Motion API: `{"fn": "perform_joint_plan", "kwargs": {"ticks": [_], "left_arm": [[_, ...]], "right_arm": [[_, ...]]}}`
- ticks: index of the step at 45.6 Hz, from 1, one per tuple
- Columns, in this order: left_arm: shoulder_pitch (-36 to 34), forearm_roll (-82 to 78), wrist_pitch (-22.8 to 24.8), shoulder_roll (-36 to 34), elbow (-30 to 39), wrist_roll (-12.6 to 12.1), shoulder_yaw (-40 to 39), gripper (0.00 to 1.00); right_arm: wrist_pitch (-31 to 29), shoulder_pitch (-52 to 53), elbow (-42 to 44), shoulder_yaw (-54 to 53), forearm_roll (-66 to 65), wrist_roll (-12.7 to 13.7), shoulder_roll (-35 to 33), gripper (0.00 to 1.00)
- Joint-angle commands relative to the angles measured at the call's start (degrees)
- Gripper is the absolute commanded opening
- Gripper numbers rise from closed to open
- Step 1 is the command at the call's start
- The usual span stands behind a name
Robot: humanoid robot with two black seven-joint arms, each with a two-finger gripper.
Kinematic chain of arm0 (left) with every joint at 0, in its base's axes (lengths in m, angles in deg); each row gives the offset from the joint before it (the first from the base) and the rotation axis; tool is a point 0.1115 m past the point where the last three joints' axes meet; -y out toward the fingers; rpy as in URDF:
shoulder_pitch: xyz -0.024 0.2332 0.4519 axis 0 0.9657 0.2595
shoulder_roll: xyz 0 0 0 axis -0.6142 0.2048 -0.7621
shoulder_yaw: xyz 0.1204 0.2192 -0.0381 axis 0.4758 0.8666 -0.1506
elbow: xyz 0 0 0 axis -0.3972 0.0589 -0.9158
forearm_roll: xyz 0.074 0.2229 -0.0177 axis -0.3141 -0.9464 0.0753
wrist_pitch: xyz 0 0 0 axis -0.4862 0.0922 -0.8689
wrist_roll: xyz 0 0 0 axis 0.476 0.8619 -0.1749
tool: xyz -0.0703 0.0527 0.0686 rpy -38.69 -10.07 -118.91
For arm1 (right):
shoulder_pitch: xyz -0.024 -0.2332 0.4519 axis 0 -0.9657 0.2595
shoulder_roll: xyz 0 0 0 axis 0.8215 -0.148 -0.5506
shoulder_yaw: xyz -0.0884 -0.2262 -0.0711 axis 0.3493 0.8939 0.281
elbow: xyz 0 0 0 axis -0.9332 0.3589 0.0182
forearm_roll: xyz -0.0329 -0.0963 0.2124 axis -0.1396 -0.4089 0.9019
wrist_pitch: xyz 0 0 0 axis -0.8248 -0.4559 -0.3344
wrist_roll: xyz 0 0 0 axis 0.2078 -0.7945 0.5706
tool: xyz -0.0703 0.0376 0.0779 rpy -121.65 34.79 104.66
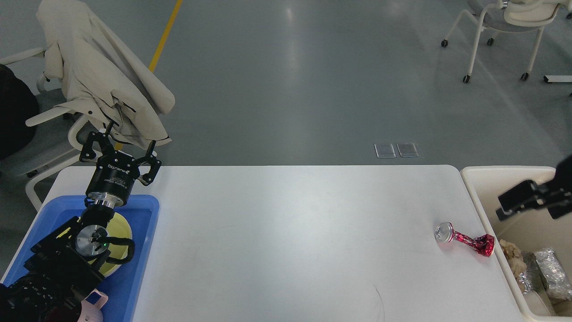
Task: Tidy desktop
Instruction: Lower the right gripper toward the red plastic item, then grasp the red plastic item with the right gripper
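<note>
The desktop (286,232) spreads across the near middle of the scene, with a blue tray (138,250) on its left end holding a yellow plate (121,230) and a cream-white bin (485,197) just beside its right end with foil and paper scraps inside. A crushed red can (464,239) lies on its side near the desktop's right edge, close to the bin. The left gripper (120,150) is raised above the tray's far edge with its fingers spread and empty, while the right gripper (514,203) hangs over the bin, too dark and end-on to tell whether its fingers are apart.
</note>
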Motion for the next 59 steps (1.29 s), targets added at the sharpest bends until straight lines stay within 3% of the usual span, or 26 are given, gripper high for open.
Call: {"fn": "perform_joint_plan", "kwargs": {"ticks": [1, 9, 15, 19, 25, 28, 31, 35, 39, 59], "left_arm": [[0.00, 0.00, 0.00, 0.00, -0.01, 0.01, 0.00, 1.00], [0.00, 0.00, 0.00, 0.00, -0.01, 0.01, 0.00, 1.00], [0.00, 0.00, 0.00, 0.00, -0.01, 0.01, 0.00, 1.00], [0.00, 0.00, 0.00, 0.00, -0.01, 0.01, 0.00, 1.00], [0.00, 0.00, 0.00, 0.00, -0.01, 0.01, 0.00, 1.00], [0.00, 0.00, 0.00, 0.00, -0.01, 0.01, 0.00, 1.00], [0.00, 0.00, 0.00, 0.00, -0.01, 0.01, 0.00, 1.00], [0.00, 0.00, 0.00, 0.00, -0.01, 0.01, 0.00, 1.00], [0.00, 0.00, 0.00, 0.00, -0.01, 0.01, 0.00, 1.00], [0.00, 0.00, 0.00, 0.00, -0.01, 0.01, 0.00, 1.00]], "right_arm": [[-6.54, 13.90, 1.07, -10.96, -0.36, -1.74, -2.51, 1.00], [-6.54, 13.48, 1.42, -16.25, -4.31, -1.04, -3.65, 1.00], [-6.54, 1.81, 1.42, -15.81, -10.37, 1.16, -4.62, 1.00], [10.27, -13.90, 5.53, -13.53, -17.74, 1.08, -4.36, 1.00], [38.75, -42.20, 21.43, -12.56, -25.59, 1.25, -1.20, 1.00], [47.65, -54.34, 30.48, -12.82, -24.71, 1.16, 1.69, 1.00], [52.40, -64.54, 39.18, -13.08, -22.79, 1.16, 4.16, 1.00], [55.31, -75.45, 48.60, -13.96, -17.08, 1.08, 7.23, 1.00], [55.32, -81.00, 51.25, -14.66, -11.54, 1.08, 9.61, 1.00], [57.77, -88.48, 55.47, -17.30, -9.86, 1.08, 11.55, 1.00]]}}
